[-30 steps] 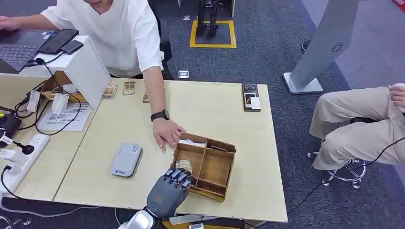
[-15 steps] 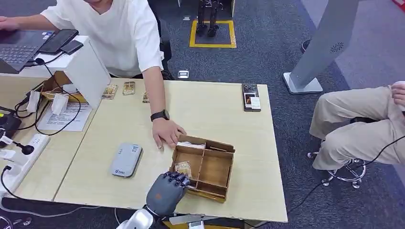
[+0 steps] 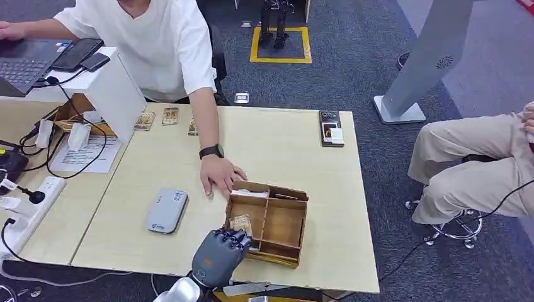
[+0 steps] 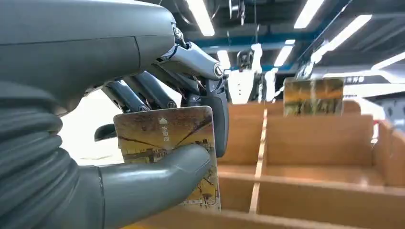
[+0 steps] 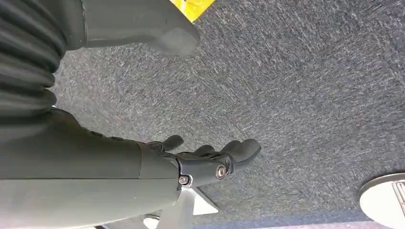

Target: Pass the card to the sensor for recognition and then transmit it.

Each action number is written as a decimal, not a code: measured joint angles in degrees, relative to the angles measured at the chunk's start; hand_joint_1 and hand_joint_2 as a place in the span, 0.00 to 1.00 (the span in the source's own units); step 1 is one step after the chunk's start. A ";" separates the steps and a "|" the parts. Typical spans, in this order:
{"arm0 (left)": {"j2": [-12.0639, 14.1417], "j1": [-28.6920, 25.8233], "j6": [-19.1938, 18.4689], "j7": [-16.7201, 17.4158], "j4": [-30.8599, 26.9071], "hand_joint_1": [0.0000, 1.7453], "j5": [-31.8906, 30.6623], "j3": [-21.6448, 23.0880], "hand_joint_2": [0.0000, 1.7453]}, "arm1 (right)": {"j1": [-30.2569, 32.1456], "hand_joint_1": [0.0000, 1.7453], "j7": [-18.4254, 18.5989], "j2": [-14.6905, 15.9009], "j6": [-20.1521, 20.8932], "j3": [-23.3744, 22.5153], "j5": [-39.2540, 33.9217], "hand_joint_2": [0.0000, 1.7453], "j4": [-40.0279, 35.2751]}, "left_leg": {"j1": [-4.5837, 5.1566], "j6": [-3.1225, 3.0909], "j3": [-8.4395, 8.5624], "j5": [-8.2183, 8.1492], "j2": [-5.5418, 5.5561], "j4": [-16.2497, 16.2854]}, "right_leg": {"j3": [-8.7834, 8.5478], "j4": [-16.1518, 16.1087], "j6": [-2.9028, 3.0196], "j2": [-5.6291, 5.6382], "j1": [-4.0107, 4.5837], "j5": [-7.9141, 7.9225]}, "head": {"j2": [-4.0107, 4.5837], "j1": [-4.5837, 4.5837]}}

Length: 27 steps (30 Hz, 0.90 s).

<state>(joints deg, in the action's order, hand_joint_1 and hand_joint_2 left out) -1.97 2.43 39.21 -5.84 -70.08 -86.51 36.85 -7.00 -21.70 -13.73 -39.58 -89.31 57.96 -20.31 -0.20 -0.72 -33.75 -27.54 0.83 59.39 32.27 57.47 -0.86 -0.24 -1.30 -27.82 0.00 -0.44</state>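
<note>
Grey thumb and dark fingers of the left hand (image 4: 157, 143) pinch a brown printed card (image 4: 167, 152), the thumb pressed across its lower face and the fingers behind it. In the head view the left hand (image 3: 217, 255) sits at the near-left corner of the wooden divided box (image 3: 269, 221), and the card (image 3: 240, 224) stands upright just over the box's near-left compartment. Whether the card's bottom edge touches the box floor cannot be told.

The wooden divided box (image 4: 305, 157) has plain partitions, and another card (image 4: 313, 97) stands against its far wall. A person's hand (image 3: 219, 174), with a black watch on the wrist, rests on the table touching the box's far-left corner, close beyond the robot's hand.

Left of the box, on the pale wooden table (image 3: 283, 145), lies a grey flat sensor device (image 3: 166, 211), apart from the box and with bare tabletop between them. Beyond the box, near the table's far edge, lie a few small cards (image 3: 169, 116), and to the far right of the box a dark phone (image 3: 331, 128). Further left of the box stand a white angled panel (image 3: 116, 94), cables and a power strip (image 3: 28, 211).

The right hand (image 5: 210, 160) hangs over grey carpet, fingers loosely spread and holding nothing.
</note>
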 joint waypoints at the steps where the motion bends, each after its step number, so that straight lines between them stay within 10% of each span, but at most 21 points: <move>1: -0.02 -0.20 0.02 -0.76 -0.78 1.00 0.33 -0.28 1.00 | 0.00 0.00 -0.02 0.00 0.00 0.00 0.11 1.00 0.00 | 0.00 0.00 0.00 0.00 0.00 0.00 | 0.00 0.00 0.00 0.00 0.00 0.00 | 0.00 0.00; 9: -2.05 -2.60 0.35 -8.20 -9.23 1.00 2.67 -4.44 1.00 | 0.00 0.00 -0.15 0.00 0.00 0.00 0.33 1.00 0.00 | 0.01 0.00 0.00 0.00 0.00 0.00 | -0.01 0.00 0.00 0.00 0.00 0.00 | -0.02 0.00; 17: -10.78 -6.19 0.50 -33.03 -17.33 1.00 16.53 -16.24 1.00 | 0.02 0.00 -0.02 0.00 0.00 -0.02 0.42 1.00 -0.04 | 0.02 0.00 0.00 0.00 0.00 0.00 | -0.01 0.00 0.00 0.00 -0.01 0.00 | 0.00 0.02; 27: -13.62 -7.44 0.63 -34.09 -21.77 1.00 26.12 -22.73 1.00 | 0.01 0.00 0.15 -0.26 0.00 0.00 1.07 1.00 -0.52 | 0.00 0.01 0.04 0.00 -0.02 0.00 | 0.00 0.00 0.00 0.01 0.01 0.00 | 0.00 -0.02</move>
<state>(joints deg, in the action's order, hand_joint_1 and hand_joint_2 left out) -15.58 -5.01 39.85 -39.93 -91.84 -60.39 14.12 -6.98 -21.55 -13.99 -39.58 -89.31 59.04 -20.83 -0.20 -0.71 -33.71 -27.53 0.81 59.39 32.27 57.47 -0.85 -0.22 -1.30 -27.82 0.00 -0.46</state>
